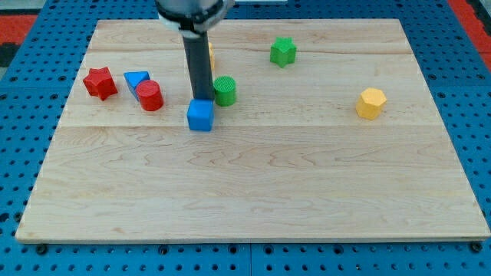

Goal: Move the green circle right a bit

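The green circle [225, 90] stands upright on the wooden board [253, 192], left of centre near the view's top. My dark rod comes down from the view's top, and my tip [202, 99] sits just left of the green circle, right above the blue cube [200, 116]. The tip looks very close to the green circle's left side; I cannot tell if it touches.
A red circle [149, 96], a blue triangle [136, 79] and a red star [100, 83] sit at the view's left. A green star [282, 51] is near the top. A yellow hexagon [370, 103] is at the right. A yellow block [210, 54] is mostly hidden behind the rod.
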You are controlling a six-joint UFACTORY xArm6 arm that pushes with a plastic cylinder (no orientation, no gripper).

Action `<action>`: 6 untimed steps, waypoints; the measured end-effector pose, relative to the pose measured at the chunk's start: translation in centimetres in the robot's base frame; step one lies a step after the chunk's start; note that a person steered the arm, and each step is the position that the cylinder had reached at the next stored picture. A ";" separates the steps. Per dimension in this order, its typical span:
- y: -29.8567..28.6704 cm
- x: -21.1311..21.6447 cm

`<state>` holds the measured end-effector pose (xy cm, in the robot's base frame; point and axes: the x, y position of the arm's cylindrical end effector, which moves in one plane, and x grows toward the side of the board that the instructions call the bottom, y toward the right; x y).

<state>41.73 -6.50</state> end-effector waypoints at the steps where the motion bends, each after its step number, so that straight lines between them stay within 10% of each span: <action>1: -0.5 0.7; 3: 3.0 -7.0; 6: 12.3 -6.6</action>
